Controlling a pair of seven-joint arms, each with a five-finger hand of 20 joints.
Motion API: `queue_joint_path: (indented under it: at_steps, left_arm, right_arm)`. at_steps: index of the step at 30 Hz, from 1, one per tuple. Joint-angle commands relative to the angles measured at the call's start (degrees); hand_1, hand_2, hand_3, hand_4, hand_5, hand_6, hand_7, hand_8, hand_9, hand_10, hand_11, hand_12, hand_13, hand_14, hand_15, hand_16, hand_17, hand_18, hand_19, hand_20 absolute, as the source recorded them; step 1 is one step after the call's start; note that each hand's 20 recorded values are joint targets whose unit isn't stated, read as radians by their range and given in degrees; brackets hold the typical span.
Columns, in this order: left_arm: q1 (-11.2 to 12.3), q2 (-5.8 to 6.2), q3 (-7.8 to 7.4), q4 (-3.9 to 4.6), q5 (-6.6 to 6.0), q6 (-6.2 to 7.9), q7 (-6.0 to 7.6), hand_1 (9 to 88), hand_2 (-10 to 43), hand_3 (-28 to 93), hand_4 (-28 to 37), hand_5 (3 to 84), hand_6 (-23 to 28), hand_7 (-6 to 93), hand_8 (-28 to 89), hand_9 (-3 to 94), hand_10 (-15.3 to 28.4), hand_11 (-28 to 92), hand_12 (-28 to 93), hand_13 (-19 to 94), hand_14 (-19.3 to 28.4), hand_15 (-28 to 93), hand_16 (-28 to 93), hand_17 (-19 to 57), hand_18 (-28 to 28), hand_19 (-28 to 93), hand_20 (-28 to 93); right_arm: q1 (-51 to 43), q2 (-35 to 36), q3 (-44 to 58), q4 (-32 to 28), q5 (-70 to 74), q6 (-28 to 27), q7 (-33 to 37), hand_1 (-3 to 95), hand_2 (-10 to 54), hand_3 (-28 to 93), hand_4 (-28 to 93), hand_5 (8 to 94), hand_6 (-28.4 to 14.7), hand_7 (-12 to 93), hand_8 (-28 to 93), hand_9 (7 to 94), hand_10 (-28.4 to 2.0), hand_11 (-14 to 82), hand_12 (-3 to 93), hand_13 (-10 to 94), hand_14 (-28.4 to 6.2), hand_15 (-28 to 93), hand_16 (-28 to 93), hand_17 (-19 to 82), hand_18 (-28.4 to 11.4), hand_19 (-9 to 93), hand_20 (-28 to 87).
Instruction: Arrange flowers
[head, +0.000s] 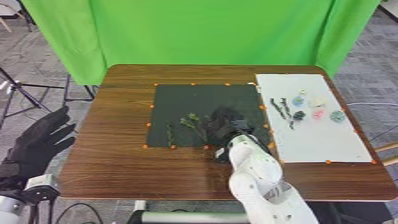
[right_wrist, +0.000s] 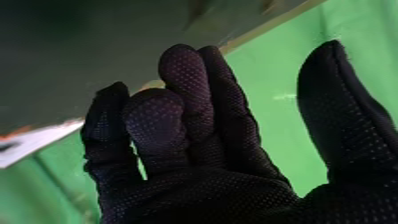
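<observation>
Off the left side of the table (head: 115, 170), the left hand (head: 37, 145) is spread, its fingers straight and holding nothing. On the dark mat (head: 178, 100), a thin stem (head: 171, 135) lies toward the near left, running near to far. It looks light and fairly stiff; a pinch at mid-length should lift it level, though so slim a thing may roll or slip between gloved tips. To its right is a green sprig (head: 190, 120), its leafy head at the far end. The head looks soft and easily crushed, so the bare lower part is the place to grip.

Just right of the sprig, over the mat, the right hand (head: 226, 120) is open, thumb wide of the fingers, nothing between them. I cannot tell whether it touches the sprig.

Farther right, on the white sheet (head: 329, 147), two dark twigs lie side by side, the left twig (head: 276, 107) and the right twig (head: 287, 107). They look stiff but brittle, best taken lightly near the middle. Beyond them sit a dark bloom (head: 298, 115), a blue bloom (head: 298, 100), a pink bloom (head: 318, 114) and, rightmost, a pale green bloom (head: 338, 116). These probably weigh almost nothing and would flatten under a squeeze; low on the base is the safer hold.
</observation>
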Motion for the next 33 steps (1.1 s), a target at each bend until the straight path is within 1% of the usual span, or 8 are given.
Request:
queue_joint_path:
  at_steps: [1,5,8,11,15,17,20,33]
  left_arm:
    - [0.8,-1.00,-0.20,-0.50,0.11,-0.04,0.42,20.3,-1.7,70,-28.3,20.7,0.8,21.0,-10,16.7,8.7,11,20,14,10.8,14,8,-11.1,18.2,36,10]
    - [0.8,-1.26,-0.16,-0.56,0.17,0.07,0.52,20.3,-1.8,70,-28.3,20.7,0.8,21.0,-10,16.7,8.7,11,20,14,10.8,14,8,-11.1,18.2,37,10]
    - [1.1,-1.42,-0.28,-0.68,0.12,0.23,0.73,20.3,-1.8,71,-28.3,20.8,0.9,20.9,-10,16.7,8.6,11,20,14,10.8,14,8,-11.1,18.2,37,10]
    - [1.3,-1.44,-0.31,-0.71,0.07,0.32,1.00,20.4,-1.8,71,-28.3,20.7,0.8,20.9,-10,16.7,8.6,11,20,14,10.8,14,8,-11.1,18.2,37,10]
    - [1.2,-1.54,-0.23,-0.75,0.13,0.34,0.86,20.4,-1.8,71,-28.3,20.7,0.8,20.9,-10,16.7,8.7,11,20,14,10.8,14,8,-11.0,18.2,36,10]
    - [1.2,-1.53,-0.31,-0.74,0.13,0.26,0.82,20.4,-1.8,71,-28.3,20.7,0.9,20.9,-10,16.7,8.7,11,20,14,10.8,14,8,-11.0,18.2,37,10]
    - [1.1,-1.60,-0.28,-0.71,0.11,0.27,0.82,20.4,-1.8,71,-28.3,20.7,0.9,21.0,-10,16.7,8.7,11,20,14,10.8,14,8,-11.0,18.2,36,10]
    - [1.1,-1.29,-0.20,-0.56,0.02,0.22,0.84,20.6,-1.7,70,-28.3,20.8,0.9,20.9,-10,16.7,8.7,11,20,14,10.8,14,8,-11.1,18.2,37,10]
  right_arm:
    - [2.7,7.7,6.1,2.1,-1.5,5.1,5.2,22.6,-2.5,77,-24,54.6,-5.7,17,-9,59.4,-15.1,54.8,39.0,61,-12.6,81,34,23,-23.3,78,49]
    - [2.3,10.5,10.1,4.0,-2.9,5.9,7.3,27.8,-8.5,70,-28,55.0,-4.9,21,-10,59.2,-14.3,55.4,38.4,61,-10.9,78,32,23,-22.9,78,48]
    - [1.9,13.4,11.6,4.5,-3.5,7.0,8.5,46.1,-8.5,32,-25,56.8,-3.6,27,-11,61.1,-13.4,54.6,36.9,63,-9.9,76,29,24,-22.4,78,48]
    - [1.9,15.5,12.3,5.1,-4.9,6.3,9.4,51.3,-7.7,6,-14,57.8,-3.0,32,-12,61.8,-13.0,55.4,37.7,64,-9.2,76,30,24,-22.0,79,48]
    - [2.0,18.1,12.3,6.4,-5.5,5.0,9.5,52.5,-9.5,17,-19,57.6,-2.2,40,-14,61.7,-12.6,57.2,39.6,64,-9.0,76,31,25,-22.1,79,48]
    - [2.0,19.0,12.2,7.2,-5.5,4.6,9.5,45.3,-9.5,41,-27,57.6,-2.1,42,-14,61.7,-12.5,58.1,40.3,64,-9.0,76,31,25,-22.1,79,48]
    - [1.8,19.5,12.1,8.0,-5.1,3.9,9.2,38.9,-9.5,55,-28,57.9,-1.8,43,-15,61.9,-12.4,58.5,40.6,64,-9.1,76,31,25,-22.1,79,49]
    - [1.9,19.3,11.3,8.7,-3.4,4.9,7.8,36.9,-9.5,56,-28,58.6,-1.7,43,-15,62.0,-12.5,58.2,40.9,64,-9.0,76,32,25,-22.0,78,49]
